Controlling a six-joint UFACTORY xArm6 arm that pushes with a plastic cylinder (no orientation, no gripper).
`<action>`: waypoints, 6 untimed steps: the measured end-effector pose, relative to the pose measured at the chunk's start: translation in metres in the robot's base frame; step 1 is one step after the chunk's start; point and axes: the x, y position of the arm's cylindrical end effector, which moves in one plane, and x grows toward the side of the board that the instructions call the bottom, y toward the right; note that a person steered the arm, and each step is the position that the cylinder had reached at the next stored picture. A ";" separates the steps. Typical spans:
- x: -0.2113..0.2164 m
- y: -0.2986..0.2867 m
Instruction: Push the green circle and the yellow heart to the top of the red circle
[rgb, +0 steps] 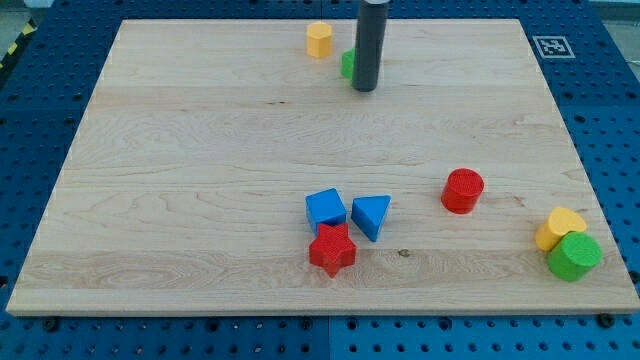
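While the green circle (574, 256) and the yellow heart (560, 227) are seen touching each other near the bottom right corner of the wooden board (200, 180), the heart just above and to the left of the circle, the red circle (463, 190) is found a short way off toward the view's upper left, apart from both. Nothing is gripped by the rod, which has no jaws to open or close; my tip (364, 88) is set down near the view's top edge, well apart from all three task blocks. A second green block (347, 65), its shape mostly hidden, is seen just beside the rod on its left, though contact cannot be told. A yellow block (319, 40) is placed a little farther left. Near the bottom centre, a blue cube (326, 208), a blue triangle (371, 215) and a red star (332, 249) are clustered closely together.
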 end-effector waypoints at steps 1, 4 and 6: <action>-0.016 -0.016; -0.053 -0.044; 0.056 -0.026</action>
